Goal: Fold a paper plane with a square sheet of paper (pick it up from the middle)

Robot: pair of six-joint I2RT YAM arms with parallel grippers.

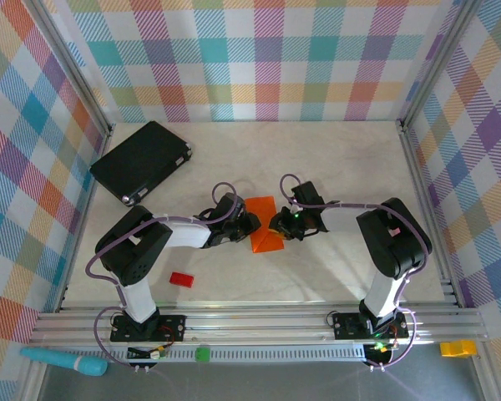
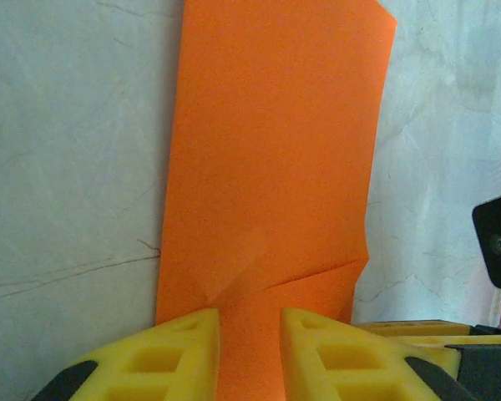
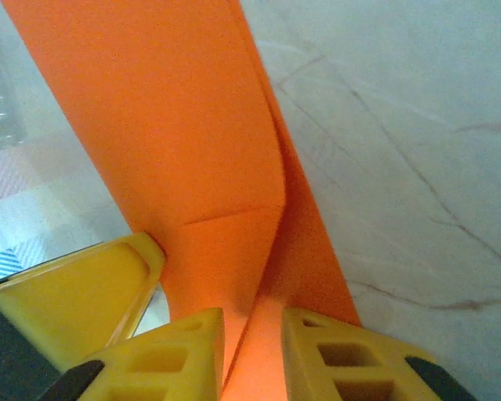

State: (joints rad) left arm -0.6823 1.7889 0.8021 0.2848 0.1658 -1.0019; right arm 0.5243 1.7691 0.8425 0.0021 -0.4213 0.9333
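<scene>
- I was looking down on a pale marbled table (image 1: 342, 167), boxed in by walls of pastel checked cloth (image 1: 259, 58).
- The square sheet of paper (image 1: 263, 236), bright orange and already folded into a narrower shape with angled edges, lay near the middle of the table, between the two wrists.
- The left gripper (image 1: 245, 224) had reached in from the left and met the sheet's left edge.
- Through the left wrist camera, I saw that gripper's yellow fingers (image 2: 179, 351) standing a narrow gap apart. The orange sheet ran up between them and stretched away flat on the table, with a slanted crease just beyond the tips.
- I took those jaws as partly open. I could see no firm pinch on the paper.
- The right gripper (image 1: 278, 225) had come in from the right and sat against the sheet's right edge, close to the left one.
- In the right wrist view, its fingers (image 3: 342, 359) were likewise a small gap apart, and a raised fold of the sheet passed through that gap. I could not make out a clamped hold there either.
- A black flat case (image 1: 140, 163) lay well apart in the far left corner.
- A small red block (image 1: 181, 278) sat near the left arm, clear of the paper.
</scene>
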